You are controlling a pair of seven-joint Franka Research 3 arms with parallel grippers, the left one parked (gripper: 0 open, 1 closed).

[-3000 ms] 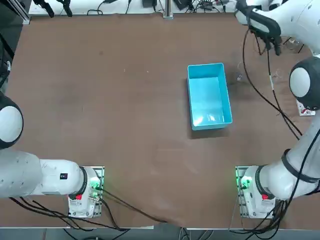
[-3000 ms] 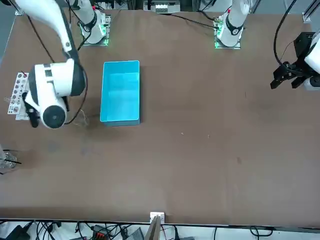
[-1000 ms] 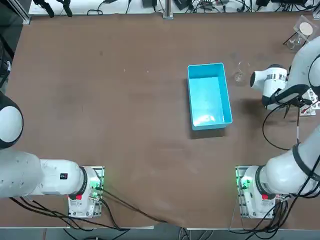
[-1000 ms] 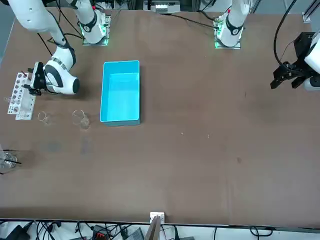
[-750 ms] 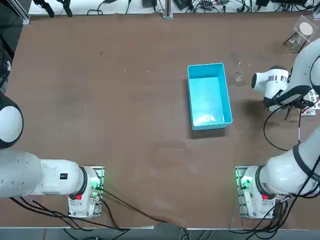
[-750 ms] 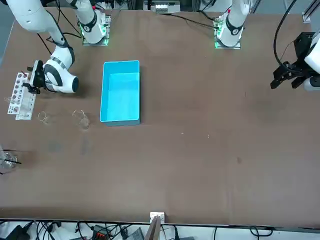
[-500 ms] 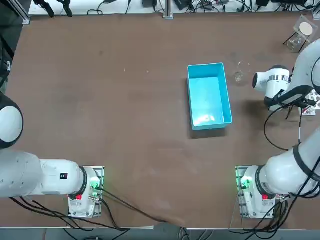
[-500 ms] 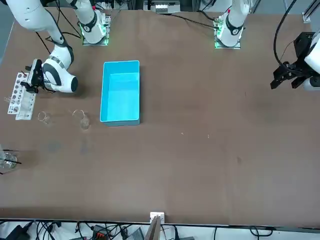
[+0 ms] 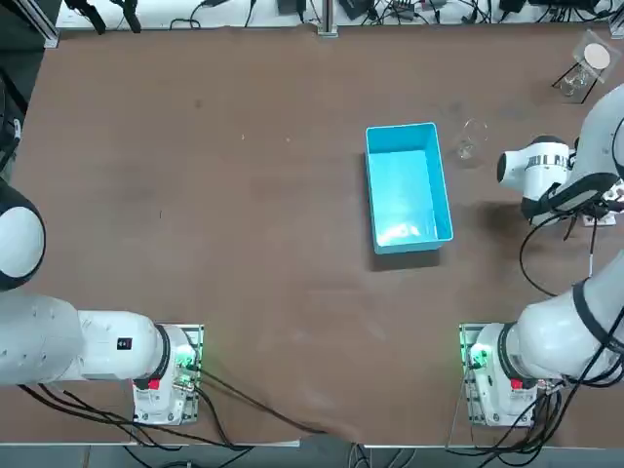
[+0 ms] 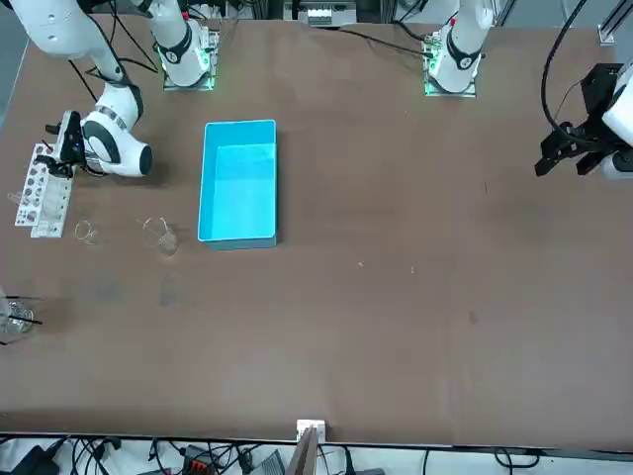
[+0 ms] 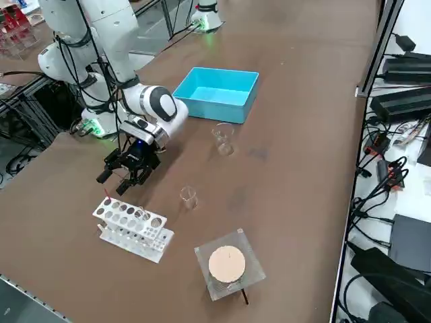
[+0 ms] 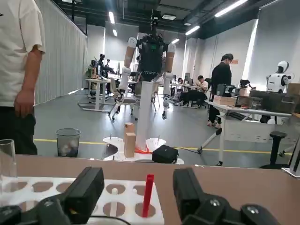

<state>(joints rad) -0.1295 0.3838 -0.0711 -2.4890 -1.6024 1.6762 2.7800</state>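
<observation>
Right wrist view: right gripper (image 12: 138, 191) had its fingers spread wide, gripping nothing. A red tube (image 12: 148, 192) showed betw. them, standing in the white tube rack (image 12: 157, 212). Right side view: gripper hung just above the rack's end, nr the table's right edge. Small glass beaker (image 11: 188, 197) stood beside the rack; blue bin (image 11: 217, 94) well apart.
</observation>
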